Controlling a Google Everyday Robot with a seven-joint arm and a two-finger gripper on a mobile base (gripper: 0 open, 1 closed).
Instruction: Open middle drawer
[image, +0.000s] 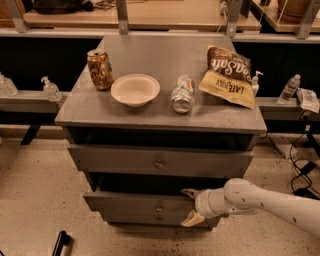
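Cabinet top (150, 55) bears two cans, bowl (135, 90), chip bag (227, 75); gripper (191, 205) at middle drawer (130, 202)

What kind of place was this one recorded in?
Probably a robotics lab or test area: a grey drawer cabinet staged with cans, a bowl and chip bag, loose cables on the floor, a pump bottle on a side ledge. The gripper sits at the middle drawer's right end.

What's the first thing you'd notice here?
A white robot arm reaches in from the right, its gripper at the right end of the middle drawer. On the grey cabinet sit a can, a bowl, a lying silver can and a chip bag.
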